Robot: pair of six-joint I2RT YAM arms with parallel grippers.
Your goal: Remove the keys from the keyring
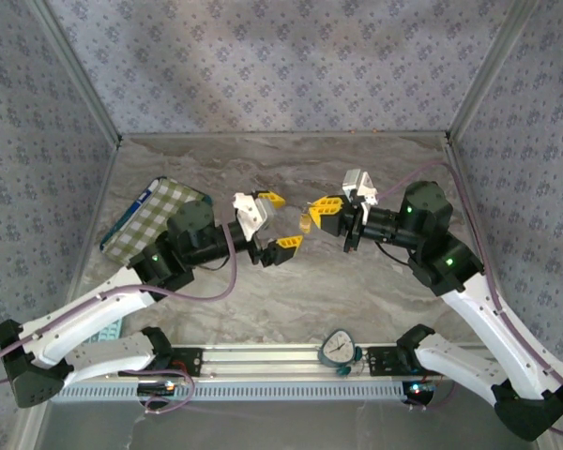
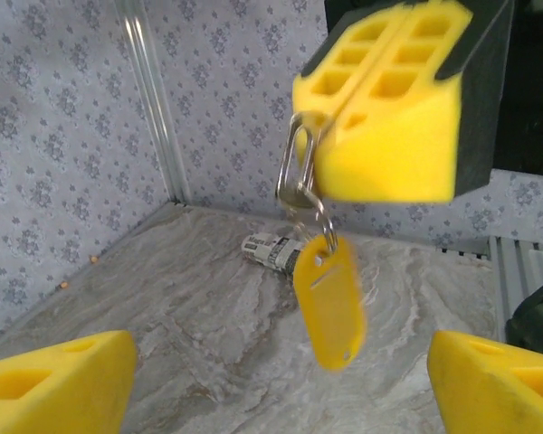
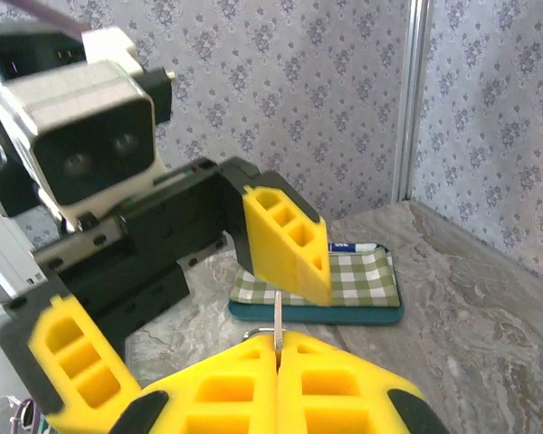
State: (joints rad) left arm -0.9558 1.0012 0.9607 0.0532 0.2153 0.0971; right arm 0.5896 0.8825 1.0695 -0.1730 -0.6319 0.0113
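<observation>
Grey-brown marbled stone covers the counter (image 1: pixel 357 300), walled in by blue-grey flowered wallpaper (image 1: pixel 263 56). A green-and-white checked tray (image 1: pixel 155 220) lies on it. Right of the tray, we see the left gripper (image 1: pixel 281 222) raised and level, its yellow fingers (image 2: pixel 54 380) spread wide around nothing. Further right of the tray, the right gripper (image 1: pixel 321 205) faces it, pressed closed on the keys (image 2: pixel 300 172). These are silvery metal loops pinched at the pad tips, with a yellow plastic tag (image 2: pixel 328 303) dangling clear of the counter.
</observation>
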